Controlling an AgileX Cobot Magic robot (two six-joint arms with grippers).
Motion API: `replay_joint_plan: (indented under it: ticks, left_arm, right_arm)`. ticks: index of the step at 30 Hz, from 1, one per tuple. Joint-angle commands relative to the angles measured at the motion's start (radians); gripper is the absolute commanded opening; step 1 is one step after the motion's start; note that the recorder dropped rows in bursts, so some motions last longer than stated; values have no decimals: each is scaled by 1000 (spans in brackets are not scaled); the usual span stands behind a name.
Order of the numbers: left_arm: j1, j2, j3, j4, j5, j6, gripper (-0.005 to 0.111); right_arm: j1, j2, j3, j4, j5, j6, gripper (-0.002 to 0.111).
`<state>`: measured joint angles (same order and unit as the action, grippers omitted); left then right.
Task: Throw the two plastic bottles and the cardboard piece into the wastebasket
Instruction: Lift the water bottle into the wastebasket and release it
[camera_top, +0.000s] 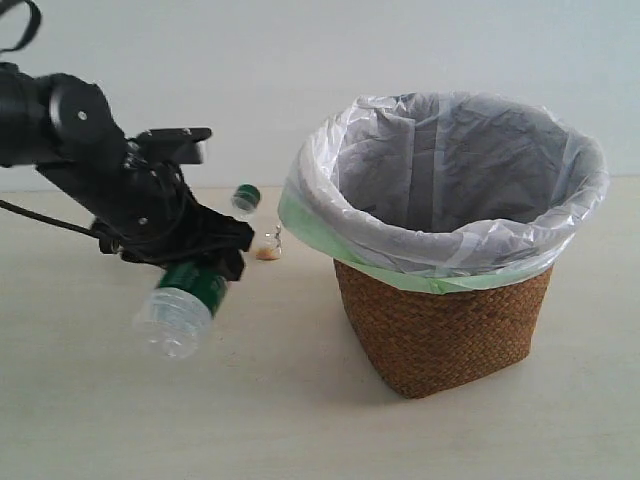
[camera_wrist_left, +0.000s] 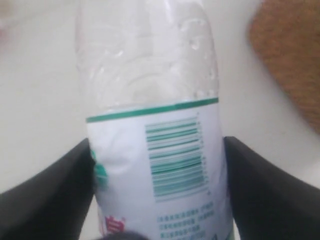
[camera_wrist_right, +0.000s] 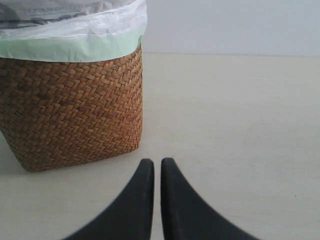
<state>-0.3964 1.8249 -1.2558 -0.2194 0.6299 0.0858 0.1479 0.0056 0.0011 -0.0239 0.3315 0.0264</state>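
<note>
My left gripper (camera_top: 205, 262) is shut on the clear plastic bottle with the green-and-white label (camera_top: 180, 305) and holds it in the air left of the wastebasket (camera_top: 445, 325). The bottle's base points down and forward, and its green cap (camera_top: 245, 198) sticks out behind the gripper. In the left wrist view the black fingers (camera_wrist_left: 60, 190) press both sides of the label (camera_wrist_left: 165, 170), my left gripper (camera_wrist_left: 157, 150) centred on it. My right gripper (camera_wrist_right: 157, 162) is shut and empty, low over the table beside the wicker wastebasket (camera_wrist_right: 75, 110). The red-labelled bottle lies on the table behind the left gripper, mostly hidden.
A small beige thing (camera_top: 267, 250) lies on the table behind the left gripper; it is the bottom end of the red-labelled bottle. The basket's white and pale green bag (camera_top: 450, 180) folds over its rim. A corner of the basket (camera_wrist_left: 290, 65) shows in the left wrist view.
</note>
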Motion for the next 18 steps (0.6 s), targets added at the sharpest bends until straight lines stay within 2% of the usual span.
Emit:
replay_joint_plan:
  ticks: [1,6,13,18]
  left_arm:
    - [47,-121,-5,294,95,-199,4]
    - [75,-258,-125,450,169,-240,4]
    - [75,-298,-428,620,483,-209,4]
    - [75,-289,-454,622,530,-209,4]
  right_arm:
    - [1,-6,-1,-8,-9,-3,2]
    - [1,-6,-1,-8,-9,-3,2]
    - [1,-6,-1,-8,-9,-3,2]
    - [1,-6,-1,-8,-9,-3,2]
